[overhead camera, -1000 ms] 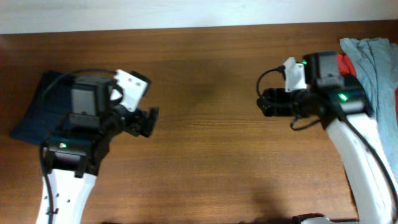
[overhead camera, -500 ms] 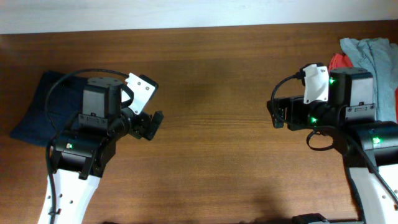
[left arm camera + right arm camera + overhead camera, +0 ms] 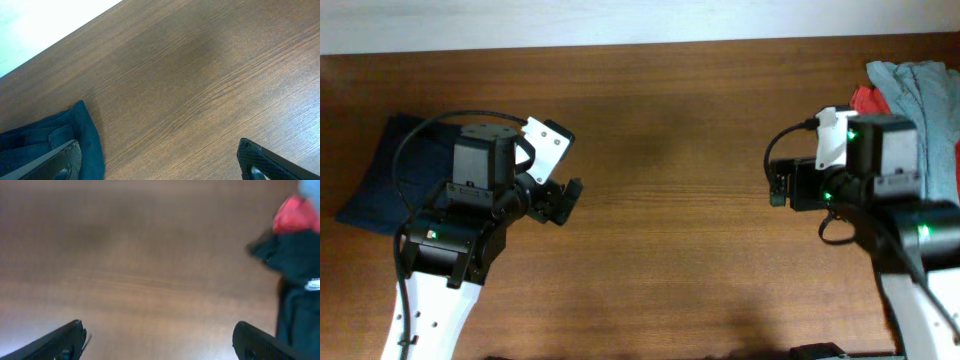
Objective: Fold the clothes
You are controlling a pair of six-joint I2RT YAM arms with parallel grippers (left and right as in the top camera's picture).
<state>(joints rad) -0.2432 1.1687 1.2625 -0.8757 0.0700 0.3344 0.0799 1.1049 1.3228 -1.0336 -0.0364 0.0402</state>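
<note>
Navy-blue cotton shorts (image 3: 375, 185) lie at the brown wooden table's (image 3: 660, 200) left end. The left gripper (image 3: 160, 159) and right gripper (image 3: 159, 336) both have their jaws spread wide.

At the brown wooden table's (image 3: 670, 150) left end, the dark navy blue cotton shorts (image 3: 370, 190) lie partly hidden under the left arm (image 3: 450, 250). At its right end, the grey-and-red clothes pile (image 3: 920, 82) runs off frame, and the right wrist view of it is blurred.
</note>
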